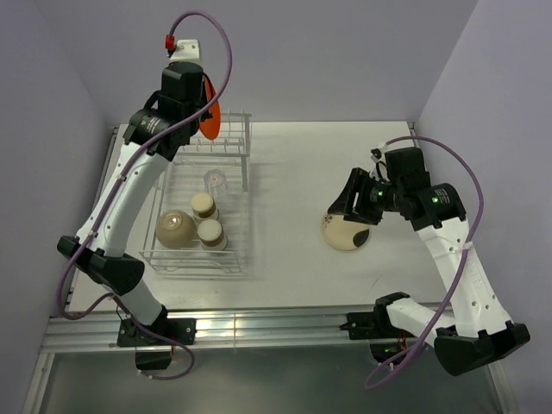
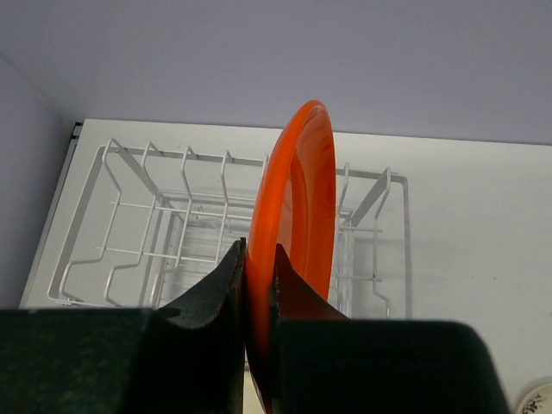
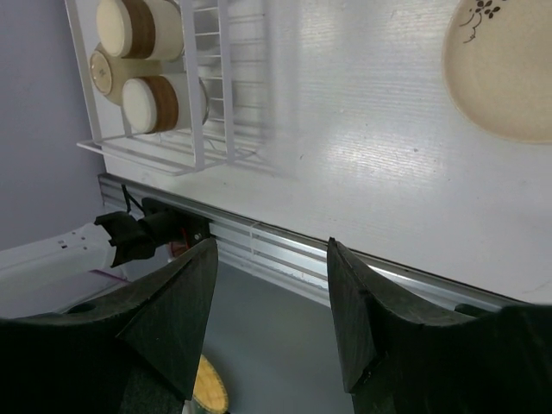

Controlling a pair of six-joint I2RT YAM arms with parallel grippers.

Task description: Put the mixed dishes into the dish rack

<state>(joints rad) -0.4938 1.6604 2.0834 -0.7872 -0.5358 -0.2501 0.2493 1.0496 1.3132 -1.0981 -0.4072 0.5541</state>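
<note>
My left gripper (image 1: 203, 116) is shut on the rim of the orange-red plate (image 1: 213, 118) and holds it on edge above the prong row of the white wire dish rack (image 1: 245, 155). In the left wrist view the plate (image 2: 297, 198) stands upright between my fingers (image 2: 226, 280), over the prongs (image 2: 185, 185). A white-beige bowl (image 1: 175, 229), two small cups (image 1: 203, 205) (image 1: 211, 234) and a clear glass (image 1: 215, 180) sit in the rack basket. My right gripper (image 1: 343, 210) is open and empty well above the cream plate (image 1: 347, 233), which lies on the table.
The right wrist view looks toward the table's front aluminium rail (image 3: 285, 246). It shows the cream plate's edge (image 3: 504, 78) at upper right and the rack (image 3: 207, 129) with the cups (image 3: 155, 103) at upper left. Purple walls close in the back and sides.
</note>
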